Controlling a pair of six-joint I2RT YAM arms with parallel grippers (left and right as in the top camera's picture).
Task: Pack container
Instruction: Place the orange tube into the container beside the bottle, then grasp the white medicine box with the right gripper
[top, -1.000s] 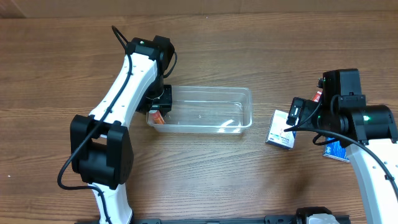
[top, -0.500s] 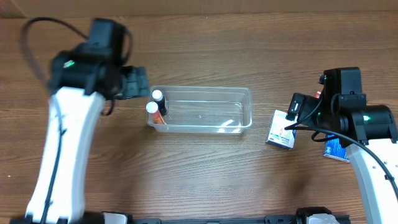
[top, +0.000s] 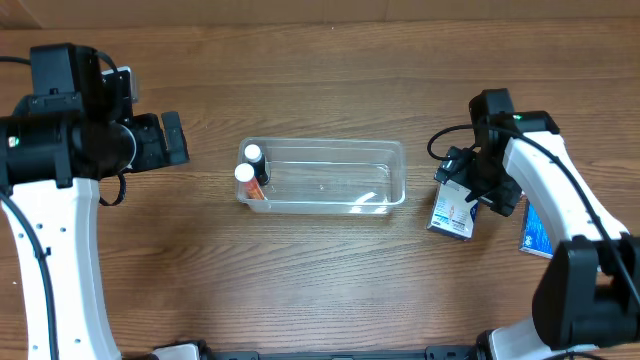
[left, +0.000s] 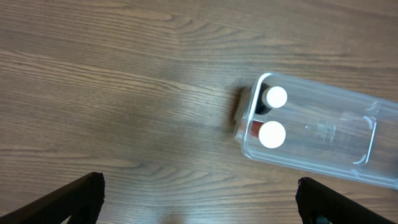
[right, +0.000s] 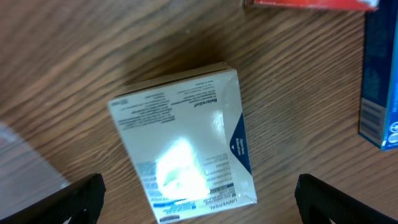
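The clear plastic container (top: 330, 143) lies mid-table, long side left to right. Two white-capped bottles (top: 252, 152) (top: 244, 173) stand upright inside its left end, also in the left wrist view as bottles (left: 275, 97) (left: 271, 134) within the container (left: 329, 140). My left gripper (top: 175, 138) hangs open left of the tub, apart from it, with bare wood between its fingers (left: 87, 193). My right gripper (top: 478, 185) is open above a white printed box (right: 186, 143) that lies flat right of the tub, as the white box (top: 450, 215); its fingers (right: 311, 190) straddle it without touching.
A blue box (top: 535, 232) lies right of the white box and shows as the blue box (right: 380, 81) at the right wrist view's edge. A red-edged item (right: 311, 4) peeks in at that view's top. Most of the tub's floor is bare.
My left gripper has opened and pulled away left from the container's left end, leaving the two bottles standing inside. My right arm has turned above the white box.
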